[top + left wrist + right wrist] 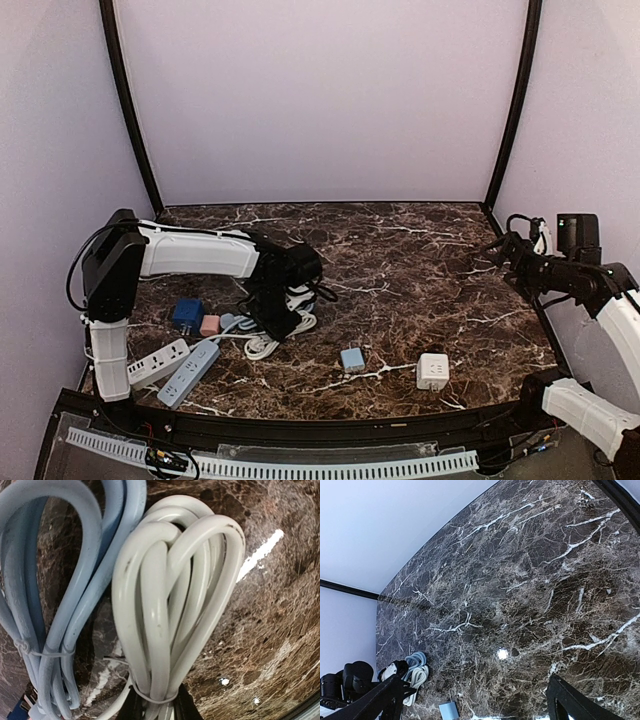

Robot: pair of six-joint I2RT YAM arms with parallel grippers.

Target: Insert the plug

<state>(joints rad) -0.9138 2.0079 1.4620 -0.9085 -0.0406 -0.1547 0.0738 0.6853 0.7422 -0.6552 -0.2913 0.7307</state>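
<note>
A looped white rubber cord bundle [170, 595] is gripped by the left jaws on the dark veined marble table [420, 270].
The bundle is clamped at its tied neck, with the black fingers [134, 707] closed narrowly on either side of it, and a looped pale blue cord bundle [55, 605] is laid just beside it on the left. The white cord's plug cannot be made out (only loops and the thin tie are shown). Nearer and further left, a long white power strip [158, 363] and a long pale blue power strip [190, 372] are laid side by side. The right jaws are held wide apart over the far right of the table, gripping nothing.
</note>
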